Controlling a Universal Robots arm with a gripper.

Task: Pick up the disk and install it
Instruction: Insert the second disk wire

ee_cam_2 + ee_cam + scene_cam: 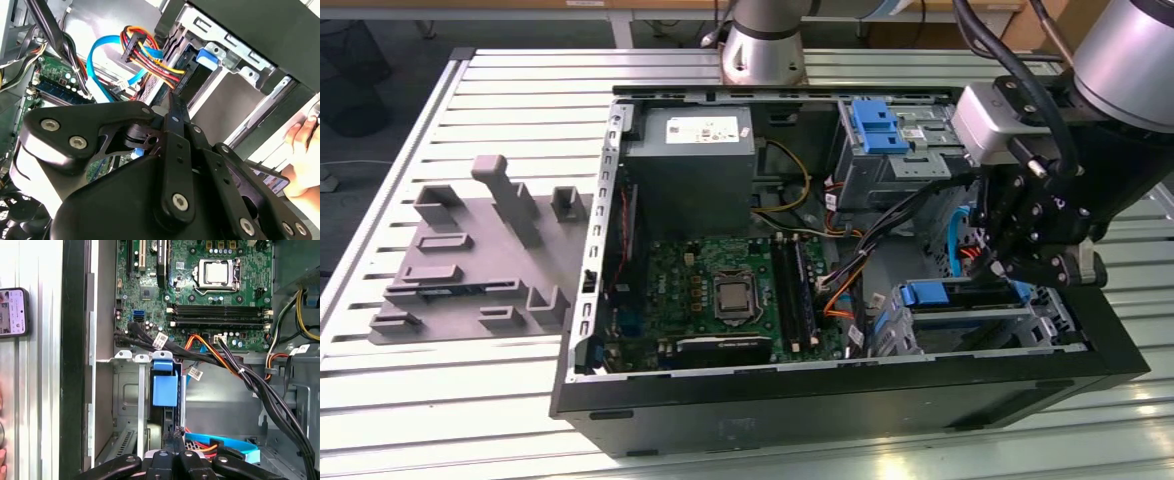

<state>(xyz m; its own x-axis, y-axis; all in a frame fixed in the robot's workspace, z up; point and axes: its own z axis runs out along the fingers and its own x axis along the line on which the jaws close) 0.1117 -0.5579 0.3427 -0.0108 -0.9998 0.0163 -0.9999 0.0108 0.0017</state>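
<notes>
The disk [165,388] stands on edge in the metal drive cage [127,405] at the front corner of the open computer case [854,395]; mostly its blue bracket shows, also in the exterior view [942,295] and the second wrist view [206,56]. My gripper [171,437] is inside the case just behind the disk's rear edge, its black fingers pressed together with nothing between them. Whether the tips touch the disk I cannot tell. In the exterior view the gripper [1003,268] hangs at the right side of the case, and the second wrist view shows it [172,105] pointing at the cage.
Orange, yellow and blue cables [145,47] run close beside the fingers. A second blue bracket [878,125] sits in the upper bay. The motherboard [720,295] covers part of the case floor. A grey fixture block [467,250] lies on the slatted table. A person's hand [300,150] and a phone [12,310] rest outside the case.
</notes>
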